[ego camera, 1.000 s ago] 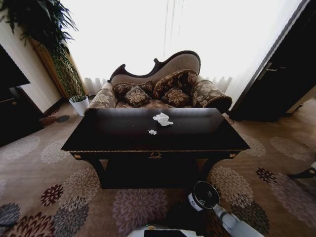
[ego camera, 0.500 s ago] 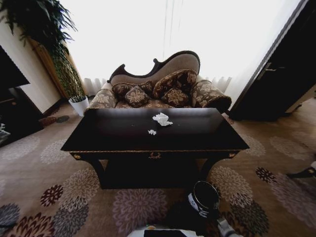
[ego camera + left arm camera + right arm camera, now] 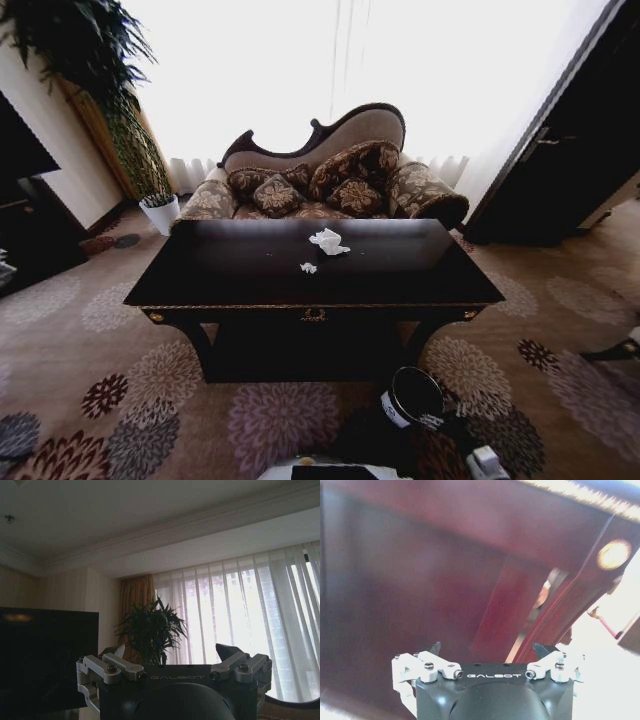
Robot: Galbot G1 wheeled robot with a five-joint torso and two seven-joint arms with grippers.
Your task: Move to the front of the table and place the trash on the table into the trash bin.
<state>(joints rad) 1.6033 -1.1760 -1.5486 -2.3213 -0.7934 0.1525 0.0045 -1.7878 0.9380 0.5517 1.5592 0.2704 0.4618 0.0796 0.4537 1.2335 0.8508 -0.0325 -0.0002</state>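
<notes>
1. Right claw (image 3: 487,652): low, down by the floor in front of the worktop, fingers spread wide with nothing between them. Its wrist view looks up at the dark underside of the apron and one curved leg with a gold ornament. In the head view part of the right arm shows at the lower right, just beside the trash bin.
2. Trash bin (image 3: 413,397): black bucket with white label, on the patterned carpet just before the worktop's front, right of centre. I cannot see what lies inside it.
3. Worktop (image 3: 250,290): straight ahead and close; the drive to its front looks done.
4. Trash left on top: a tiny white scrap (image 3: 309,267) near the middle, a crumpled tissue (image 3: 329,241) just behind it. Both lie well above and away from the right claw. Judgement: at least these two pieces remain to be picked up.
5. Left claw (image 3: 172,655): raised, wide and empty, pointed toward a potted plant and the curtains.
</notes>
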